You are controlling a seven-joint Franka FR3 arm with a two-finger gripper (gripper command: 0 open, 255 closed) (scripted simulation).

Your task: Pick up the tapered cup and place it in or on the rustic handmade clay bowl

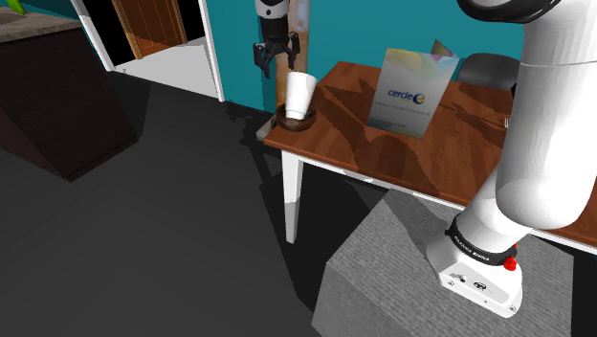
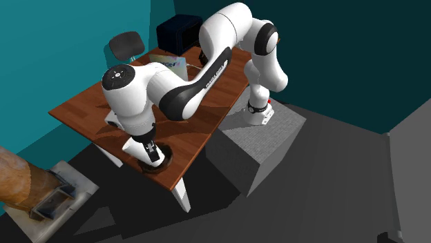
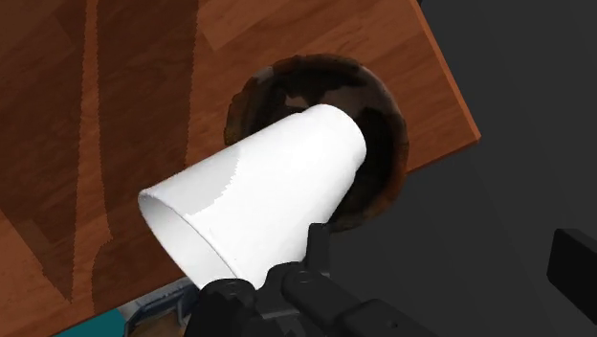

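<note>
- The tapered cup (image 1: 300, 93), drawn plain white, is standing narrow end down inside the dark brown bowl (image 3: 383, 105), which is sitting at the corner of the bench (image 1: 459, 144). I am judging the placing as done.
- My end effector (image 1: 277, 57) is hanging released, fingers spread, at about eleven o'clock from the cup in the shoulder view, just above its rim.
- In the wrist view one finger is overlapping the cup's wall, and I am unable to tell whether it is touching.
- What is remaining, I am guessing, is only backing away without tipping the cup.
- My arm is reaching far across the bench, elbow raised, wrist pointing down over the bowl.
</note>
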